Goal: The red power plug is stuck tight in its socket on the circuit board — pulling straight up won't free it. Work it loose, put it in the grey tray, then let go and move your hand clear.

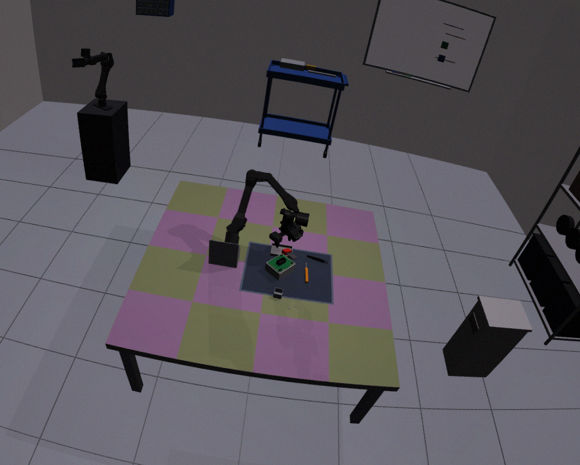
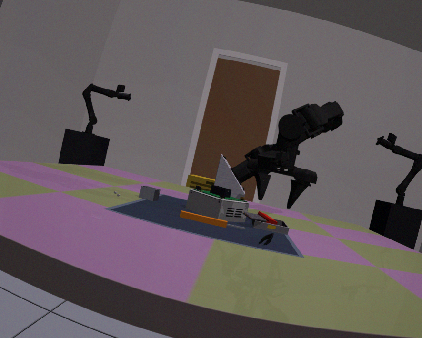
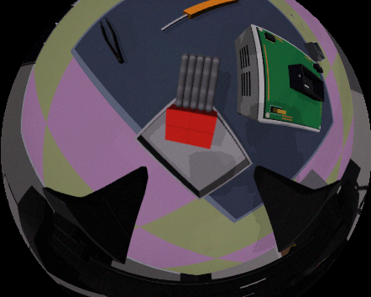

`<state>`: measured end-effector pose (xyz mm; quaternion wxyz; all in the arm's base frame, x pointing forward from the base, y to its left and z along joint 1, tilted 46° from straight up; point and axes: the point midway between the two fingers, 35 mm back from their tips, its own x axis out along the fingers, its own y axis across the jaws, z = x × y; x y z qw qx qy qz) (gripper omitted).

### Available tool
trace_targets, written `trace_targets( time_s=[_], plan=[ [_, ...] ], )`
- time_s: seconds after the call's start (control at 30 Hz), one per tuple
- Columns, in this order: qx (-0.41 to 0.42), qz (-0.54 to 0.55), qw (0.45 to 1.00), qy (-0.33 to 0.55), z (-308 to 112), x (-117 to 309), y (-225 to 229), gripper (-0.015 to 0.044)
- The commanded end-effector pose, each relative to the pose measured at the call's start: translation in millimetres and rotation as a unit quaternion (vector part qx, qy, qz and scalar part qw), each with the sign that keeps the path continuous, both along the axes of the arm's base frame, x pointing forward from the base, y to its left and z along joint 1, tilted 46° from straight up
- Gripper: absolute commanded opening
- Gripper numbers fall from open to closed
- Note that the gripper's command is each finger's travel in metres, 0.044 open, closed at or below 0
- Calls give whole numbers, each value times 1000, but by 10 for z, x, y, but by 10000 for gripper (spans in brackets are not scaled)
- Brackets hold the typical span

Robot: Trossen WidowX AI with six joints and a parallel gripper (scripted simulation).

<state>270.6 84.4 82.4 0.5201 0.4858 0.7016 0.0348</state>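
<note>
Inside the grey tray (image 1: 275,253) (image 2: 278,229) (image 3: 185,178), my landmark, lies the red plug (image 1: 286,251) (image 2: 267,217) (image 3: 190,127), tilted, w/ its dark ribbed wires (image 1: 292,256) (image 2: 254,216) (image 3: 197,82) reaching out over the tray's rim on the screwdriver side. My pincer (image 1: 287,241) (image 2: 275,203) (image 3: 203,173) is wide open w/ nothing btwn the fingers, up above the tray & apart from the plug.

Just beside the tray stands the grey housing (image 1: 278,272) (image 2: 204,203) (image 3: 248,80) w/ the green circuit board (image 1: 286,262) (image 2: 240,199) (image 3: 277,67) on top; its black socket (image 1: 281,261) (image 2: 220,191) (image 3: 306,82) has no plug in it. Also near the tray: black tweezers (image 1: 317,259) (image 2: 266,239) (image 3: 112,42). Farther from it, past the housing, sits a small grey box (image 1: 277,293) (image 2: 149,193) (image 3: 315,51), approx. at the mat's edge. The orange screwdriver (image 1: 306,275) (image 2: 203,218) (image 3: 206,7) lies on the dark blue mat (image 1: 317,290) (image 2: 158,214) (image 3: 147,84), apart from the tray. All this is on my pink-&-green checked counter (image 1: 222,338) (image 2: 140,253) (image 3: 75,109).
</note>
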Motion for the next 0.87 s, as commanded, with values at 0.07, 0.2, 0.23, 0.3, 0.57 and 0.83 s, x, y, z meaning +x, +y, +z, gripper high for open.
trace_targets(
  time_s=[0.07,0.2,0.23,0.3,0.57,0.83],
  plan=[
    [-2,1,1000,-3,334,15,-358,440],
    [1,3,1000,-3,500,-19,-507,440],
    [1,3,1000,-3,500,-19,-507,440],
    [1,3,1000,-3,500,-19,-507,440],
    [-4,2,1000,-3,44,77,-1007,440],
    [-2,3,1000,-3,-310,43,-1366,440]
  ],
)
